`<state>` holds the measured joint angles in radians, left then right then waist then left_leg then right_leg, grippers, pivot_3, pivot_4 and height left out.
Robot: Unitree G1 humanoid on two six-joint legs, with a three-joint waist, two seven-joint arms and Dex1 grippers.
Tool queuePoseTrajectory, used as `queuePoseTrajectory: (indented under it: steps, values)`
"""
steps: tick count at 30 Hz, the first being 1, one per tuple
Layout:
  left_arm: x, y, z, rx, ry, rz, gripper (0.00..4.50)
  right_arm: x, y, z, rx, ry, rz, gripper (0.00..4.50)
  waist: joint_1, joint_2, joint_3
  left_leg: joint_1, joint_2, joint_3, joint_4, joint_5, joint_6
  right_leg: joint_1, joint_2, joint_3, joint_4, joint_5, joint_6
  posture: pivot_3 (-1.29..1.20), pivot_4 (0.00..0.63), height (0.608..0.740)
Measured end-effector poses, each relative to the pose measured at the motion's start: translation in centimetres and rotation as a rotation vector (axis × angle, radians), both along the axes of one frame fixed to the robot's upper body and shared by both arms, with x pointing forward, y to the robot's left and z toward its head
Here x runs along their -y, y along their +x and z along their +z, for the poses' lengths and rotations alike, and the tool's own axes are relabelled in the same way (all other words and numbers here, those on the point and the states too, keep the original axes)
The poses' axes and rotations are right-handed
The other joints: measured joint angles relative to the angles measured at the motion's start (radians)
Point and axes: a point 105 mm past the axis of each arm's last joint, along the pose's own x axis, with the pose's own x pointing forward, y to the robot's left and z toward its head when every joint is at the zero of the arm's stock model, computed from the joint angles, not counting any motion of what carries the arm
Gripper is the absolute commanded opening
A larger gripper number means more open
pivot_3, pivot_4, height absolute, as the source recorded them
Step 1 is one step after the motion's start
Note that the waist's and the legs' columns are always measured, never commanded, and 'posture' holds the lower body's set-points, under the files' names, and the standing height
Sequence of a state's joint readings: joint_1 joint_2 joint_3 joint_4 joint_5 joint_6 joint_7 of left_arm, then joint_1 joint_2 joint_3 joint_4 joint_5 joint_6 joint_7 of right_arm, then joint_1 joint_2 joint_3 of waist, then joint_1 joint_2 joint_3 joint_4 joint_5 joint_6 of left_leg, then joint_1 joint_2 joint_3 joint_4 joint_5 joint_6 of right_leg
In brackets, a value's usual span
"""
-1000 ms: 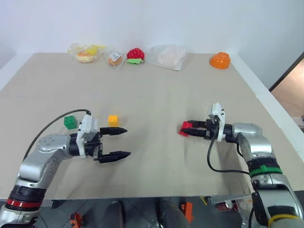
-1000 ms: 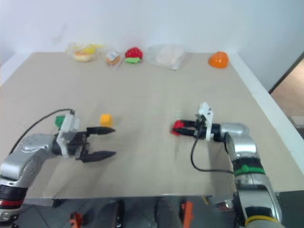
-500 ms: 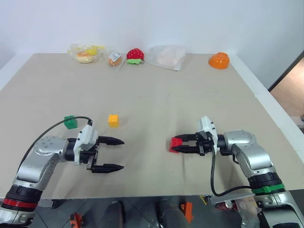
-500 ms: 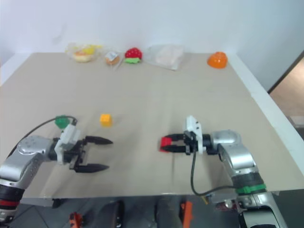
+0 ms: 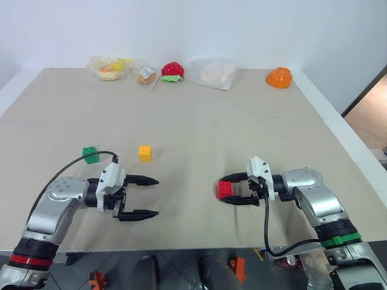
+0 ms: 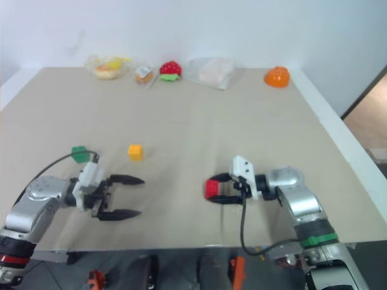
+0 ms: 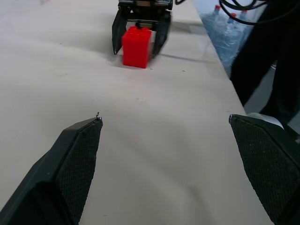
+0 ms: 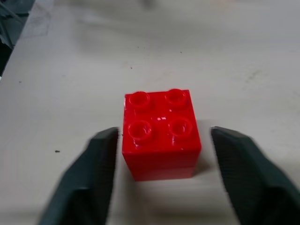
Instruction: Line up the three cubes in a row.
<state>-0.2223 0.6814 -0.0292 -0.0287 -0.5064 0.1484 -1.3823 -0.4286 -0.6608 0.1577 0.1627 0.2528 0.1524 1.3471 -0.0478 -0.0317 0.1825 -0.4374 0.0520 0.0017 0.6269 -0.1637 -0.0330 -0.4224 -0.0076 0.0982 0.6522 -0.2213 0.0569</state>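
The red cube (image 5: pixel 224 189) rests studs-up on the table between the fingers of my right gripper (image 5: pixel 222 190), which is open with a gap on each side of the cube (image 8: pixel 161 132). The yellow-orange cube (image 5: pixel 144 152) sits left of centre, and the green cube (image 5: pixel 91 154) lies further left. Nearer the front edge than those two, my left gripper (image 5: pixel 156 197) is open and empty, pointing right toward the red cube (image 7: pixel 137 41).
Along the table's back edge lie bagged toy food (image 5: pixel 110 67), a strawberry toy (image 5: pixel 172 70), a clear bag (image 5: pixel 213 72) and an orange bowl (image 5: pixel 280 77). The table's front edge (image 5: pixel 181 249) runs just below both grippers.
My right gripper carried the red cube leftward and nearer, lowered it, then opened; the cube now rests on the table. The left gripper sank slightly and stayed open.
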Motion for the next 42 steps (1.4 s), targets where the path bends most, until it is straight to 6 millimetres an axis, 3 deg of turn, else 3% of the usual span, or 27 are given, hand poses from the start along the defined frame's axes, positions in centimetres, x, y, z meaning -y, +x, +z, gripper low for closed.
queuePoseTrajectory:
  steps: [4,6,9,13,15,17,19,21,30,36,40,42]
  values:
    - [-0.3,0.3,-0.1,-0.006,-0.026,0.055,4.5,1.2,-0.4,0.4,-0.038,-0.021,0.014,4.31,0.0,0.0,0.0,0.0,0.0,0.0,-0.001,0.0,0.0,0.0,0.0,0.0,0.0,0.0,0.0,0.0,0.15,0.74]
    - [-0.7,0.8,0.2,-0.016,-0.071,0.12,4.5,2.0,-0.5,1.6,-0.05,0.009,0.005,4.31,0.0,0.0,0.0,0.0,0.0,0.0,-0.001,0.0,0.0,0.0,0.0,0.0,0.0,0.0,0.0,0.0,0.15,0.74]
    - [-1.4,1.2,1.0,-0.042,-0.139,0.22,4.5,3.8,0.1,5.0,0.028,0.026,-0.031,4.31,0.0,0.0,0.0,0.0,0.0,0.0,0.0,0.0,0.0,0.0,0.0,0.0,0.0,0.0,0.0,0.0,0.15,0.74]
    - [-2.0,0.7,1.2,-0.061,-0.163,0.317,4.5,4.7,0.1,6.7,0.079,0.028,-0.049,4.31,-0.003,0.0,0.0,0.0,0.001,0.002,-0.001,0.0,0.0,-0.001,0.0,0.002,0.0,0.0,0.0,0.0,0.15,0.74]
    - [-2.9,0.4,0.2,-0.117,-0.16,0.407,4.5,5.4,0.8,9.5,0.153,0.074,-0.103,4.31,-0.004,0.001,0.001,0.0,0.001,0.002,-0.002,0.0,0.0,-0.002,0.0,0.002,0.0,0.0,0.001,0.0,0.15,0.74]
    - [-3.0,0.6,-0.1,-0.14,-0.151,0.46,4.5,4.9,1.5,12.8,0.244,0.16,-0.121,4.31,-0.002,0.001,0.001,0.0,0.001,0.0,-0.001,0.0,0.0,-0.001,0.001,0.001,0.0,0.0,0.0,0.0,0.15,0.74]
    - [-3.0,0.8,0.0,-0.136,-0.147,0.481,4.5,4.0,1.3,14.2,0.281,0.207,-0.105,4.31,-0.001,0.0,0.0,0.001,0.001,0.0,-0.001,0.0,0.0,-0.001,0.001,0.0,0.0,0.0,-0.001,0.0,0.15,0.74]
    - [-3.2,1.1,-0.2,-0.125,-0.126,0.517,4.5,2.8,0.9,14.3,0.277,0.237,-0.074,4.31,0.0,0.0,0.0,0.001,0.001,0.0,-0.001,0.0,0.0,-0.001,0.001,0.0,0.0,0.0,-0.001,0.0,0.15,0.74]
    - [-3.4,4.1,-1.7,-0.048,-0.049,0.708,4.5,0.3,0.3,10.3,0.178,0.24,-0.061,4.31,0.003,0.0,0.0,-0.001,0.0,0.001,-0.001,0.0,0.0,-0.001,0.0,0.001,0.0,0.0,0.001,0.0,0.15,0.74]
    - [-4.5,5.1,-0.9,-0.088,-0.237,0.891,4.5,0.0,0.1,9.2,0.161,0.233,-0.077,4.31,0.001,0.0,0.0,0.0,0.0,0.001,-0.001,0.0,0.0,-0.001,0.001,0.001,0.0,0.0,0.001,0.0,0.15,0.74]
    - [-6.7,3.4,0.3,-0.106,-0.419,1.024,4.5,-0.3,0.1,9.1,0.165,0.233,-0.072,4.31,-0.002,0.0,0.0,0.0,0.001,0.001,-0.001,0.0,0.0,-0.001,0.001,0.002,0.0,0.0,0.001,0.0,0.15,0.74]
    - [-7.3,1.5,-0.5,-0.136,-0.417,1.038,4.5,-0.4,0.1,9.0,0.165,0.236,-0.069,4.31,-0.003,0.0,0.0,0.0,0.001,0.001,-0.002,0.0,-0.001,-0.001,0.001,0.002,0.0,0.0,0.001,0.0,0.15,0.74]
